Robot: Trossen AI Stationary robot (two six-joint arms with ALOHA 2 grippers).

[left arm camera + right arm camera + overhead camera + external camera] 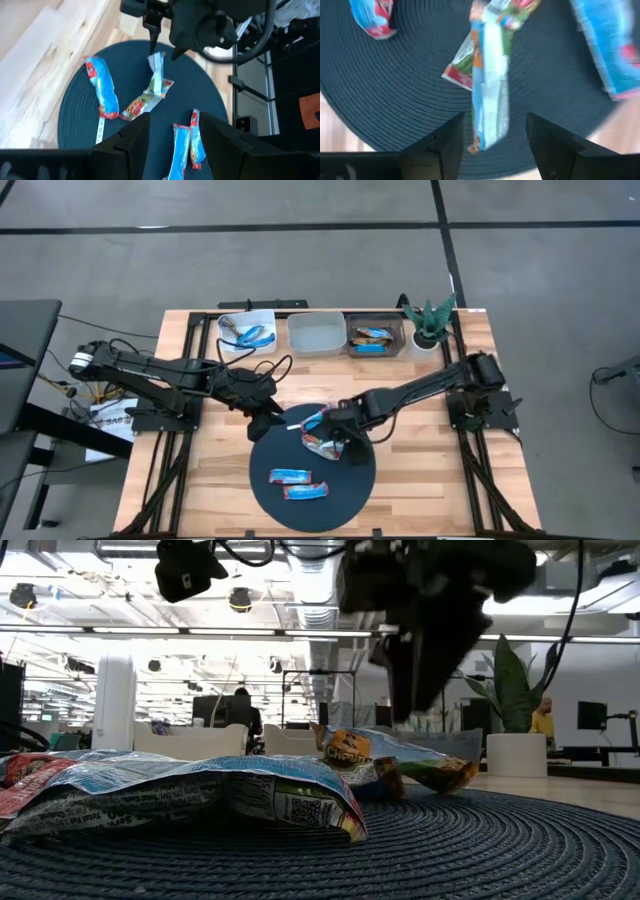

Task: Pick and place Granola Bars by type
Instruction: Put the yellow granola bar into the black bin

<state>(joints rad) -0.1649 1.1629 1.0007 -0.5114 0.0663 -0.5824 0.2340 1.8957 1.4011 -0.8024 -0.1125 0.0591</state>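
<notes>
Granola Bars [298,483] lie on a round dark blue woven mat [350,490] on the wooden worktop [215,470]: two bright blue wrapped bars side by side near its front, and a silvery-white and green bar [489,80] nearer its middle. More blue bars sit in the left bin [246,333] and the right bin [376,340]. Wrapper print is unreadable. The right end effector [492,131] hovers released over the silvery bar. The left end effector [172,131] hangs released at the mat's edge, empty.
</notes>
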